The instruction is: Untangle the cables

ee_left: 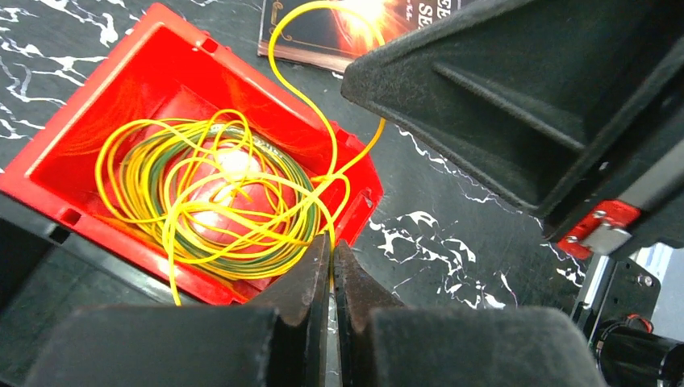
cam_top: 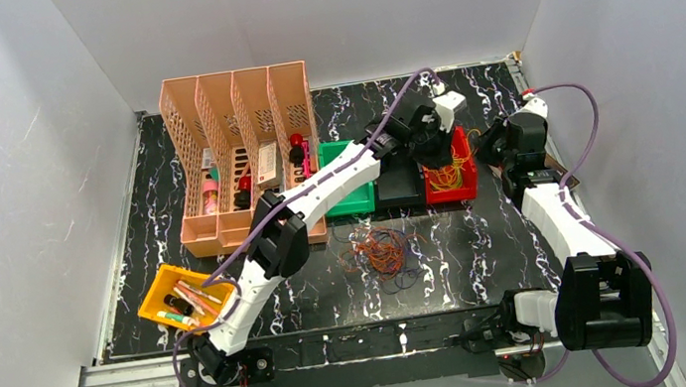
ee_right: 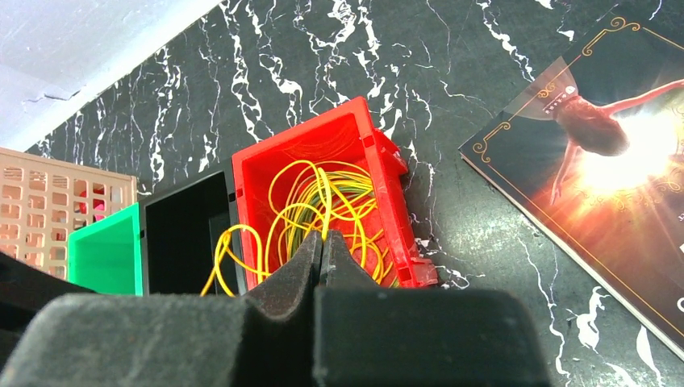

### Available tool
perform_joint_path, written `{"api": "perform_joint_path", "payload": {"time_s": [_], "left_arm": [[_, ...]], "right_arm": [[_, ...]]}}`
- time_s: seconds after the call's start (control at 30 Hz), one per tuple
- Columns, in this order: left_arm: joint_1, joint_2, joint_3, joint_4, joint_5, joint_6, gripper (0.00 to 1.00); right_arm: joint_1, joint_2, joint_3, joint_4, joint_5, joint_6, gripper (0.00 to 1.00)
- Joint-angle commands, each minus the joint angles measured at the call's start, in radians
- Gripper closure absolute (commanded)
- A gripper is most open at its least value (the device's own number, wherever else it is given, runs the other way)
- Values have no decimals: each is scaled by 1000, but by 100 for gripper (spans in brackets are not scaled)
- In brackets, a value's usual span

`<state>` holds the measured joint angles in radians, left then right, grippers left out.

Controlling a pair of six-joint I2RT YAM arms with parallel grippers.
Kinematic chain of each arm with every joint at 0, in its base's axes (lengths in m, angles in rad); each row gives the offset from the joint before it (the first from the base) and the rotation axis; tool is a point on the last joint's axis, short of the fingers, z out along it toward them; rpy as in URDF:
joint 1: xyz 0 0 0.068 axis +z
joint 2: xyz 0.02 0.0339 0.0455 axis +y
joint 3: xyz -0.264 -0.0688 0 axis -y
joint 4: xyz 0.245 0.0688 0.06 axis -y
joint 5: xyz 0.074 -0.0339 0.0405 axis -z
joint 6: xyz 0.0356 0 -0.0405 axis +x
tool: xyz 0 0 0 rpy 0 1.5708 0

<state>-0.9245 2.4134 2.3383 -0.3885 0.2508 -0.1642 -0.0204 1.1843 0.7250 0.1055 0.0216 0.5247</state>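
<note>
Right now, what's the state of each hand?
Left hand: closed, pinching a strand of the thin yellow wire cable.
Right hand: closed; whether it grips anything cannot be told.

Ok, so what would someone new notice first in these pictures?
Probably the red bin towards the far side of the black marbled table. It holds a coil of yellow and green cables, and the left gripper is shut just over its edge. Next comes the loose tangle of orange and dark cables, lying mid-table, nearer the arms' bases.
</note>
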Motion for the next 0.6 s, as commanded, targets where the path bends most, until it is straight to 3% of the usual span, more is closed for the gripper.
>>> {"api": "perform_joint_path", "payload": {"time_s": [0.0, 0.57], "left_arm": [[9, 5, 47, 42, 86, -13, 100], [70, 106, 65, 168, 158, -89, 100]], "right_arm": [[-14, -34, 17, 10, -19, -27, 100], [-37, -17, 11, 36, -89, -14, 100]]}}
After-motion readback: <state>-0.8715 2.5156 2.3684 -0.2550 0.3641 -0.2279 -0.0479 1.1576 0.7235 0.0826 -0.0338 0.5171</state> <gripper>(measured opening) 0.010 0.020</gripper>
